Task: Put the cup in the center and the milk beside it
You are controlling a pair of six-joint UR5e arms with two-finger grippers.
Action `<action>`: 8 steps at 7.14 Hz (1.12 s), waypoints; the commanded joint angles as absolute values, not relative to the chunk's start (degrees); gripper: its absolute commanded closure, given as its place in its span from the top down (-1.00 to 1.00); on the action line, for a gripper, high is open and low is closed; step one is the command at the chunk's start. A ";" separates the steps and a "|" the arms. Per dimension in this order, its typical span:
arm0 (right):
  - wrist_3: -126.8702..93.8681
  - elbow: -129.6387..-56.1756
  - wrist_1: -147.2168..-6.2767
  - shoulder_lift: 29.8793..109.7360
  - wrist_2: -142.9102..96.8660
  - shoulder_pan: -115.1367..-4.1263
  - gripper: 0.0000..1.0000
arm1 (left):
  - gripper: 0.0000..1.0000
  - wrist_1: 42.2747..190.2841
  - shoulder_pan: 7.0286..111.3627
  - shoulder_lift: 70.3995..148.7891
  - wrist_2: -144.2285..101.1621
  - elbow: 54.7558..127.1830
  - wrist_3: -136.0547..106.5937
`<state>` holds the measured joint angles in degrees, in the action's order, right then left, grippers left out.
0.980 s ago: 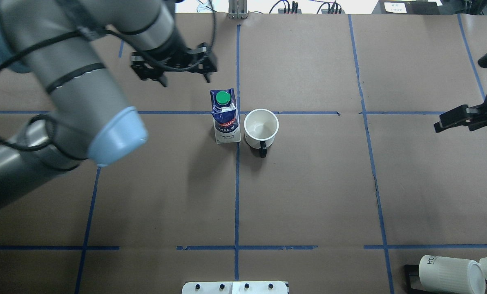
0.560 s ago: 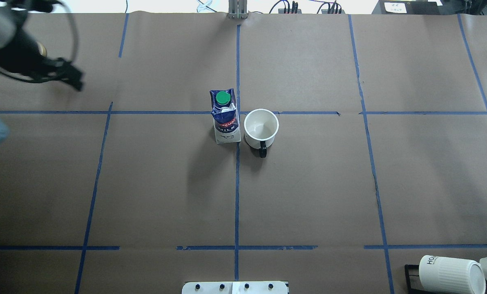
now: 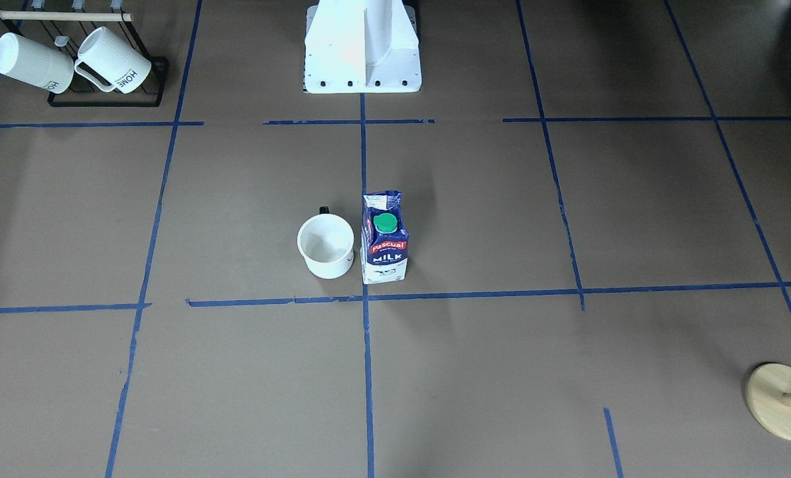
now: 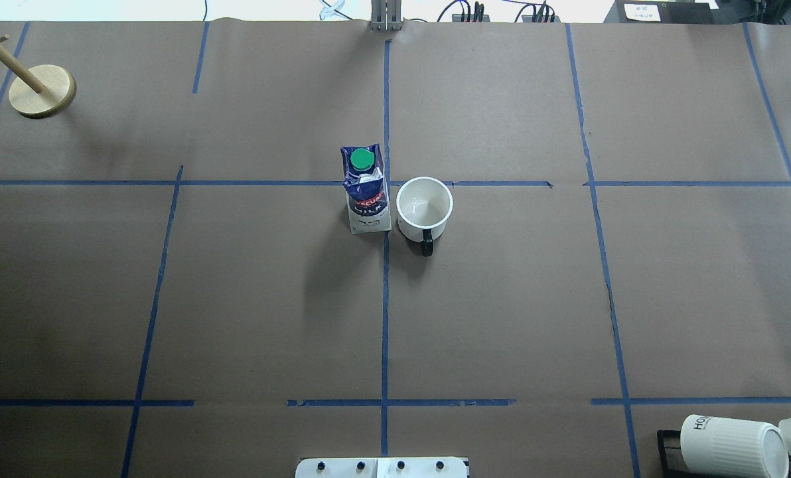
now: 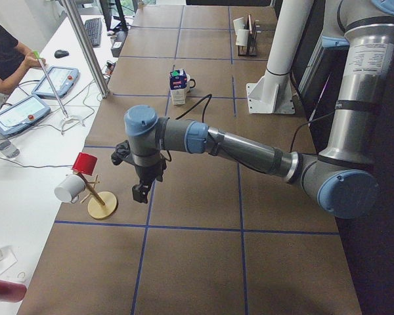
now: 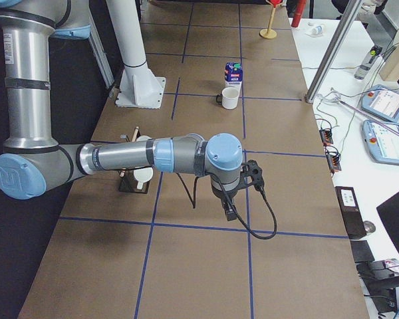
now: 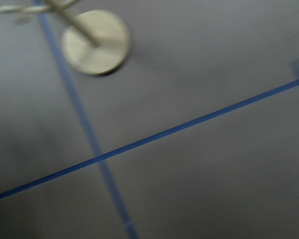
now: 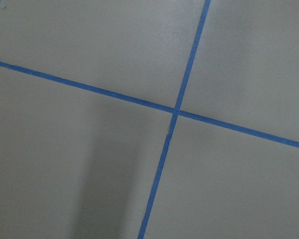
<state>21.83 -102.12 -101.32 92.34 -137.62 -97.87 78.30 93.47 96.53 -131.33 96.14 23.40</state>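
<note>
I'm watching my left gripper (image 5: 141,192) and right gripper (image 6: 230,214) hanging over the table (image 5: 197,216), and the left one's fingers are open, though I cannot tell if the right one's are. Farther off, the cup (image 4: 424,209) is standing just beside the milk (image 4: 367,192), next to the center (image 4: 386,183).

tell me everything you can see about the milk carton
The milk carton is a dark blue gable-top box, cardboard by its look, with a green round cap, a red "Pascual" label, white "MILK" lettering and a white band at the base. Its top ridge looks creased. It stands upright on the brown table, its base at the long middle tape line, near a crossing. The white cup stands close beside it, a thin gap between. Nothing holds it.
</note>
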 commanded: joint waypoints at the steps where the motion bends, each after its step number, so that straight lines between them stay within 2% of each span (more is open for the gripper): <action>1: 23.64 -102.48 -107.38 91.59 -136.85 -97.73 1.00 | 1.00 77.70 96.59 94.67 -135.43 92.20 26.89; 4: 22.24 -103.01 -107.58 92.11 -137.72 -95.47 1.00 | 1.00 66.47 96.42 95.71 -134.92 94.66 26.81; 8: 16.88 -103.97 -107.23 91.32 -138.43 -92.90 1.00 | 1.00 66.53 96.50 95.54 -135.44 96.24 26.10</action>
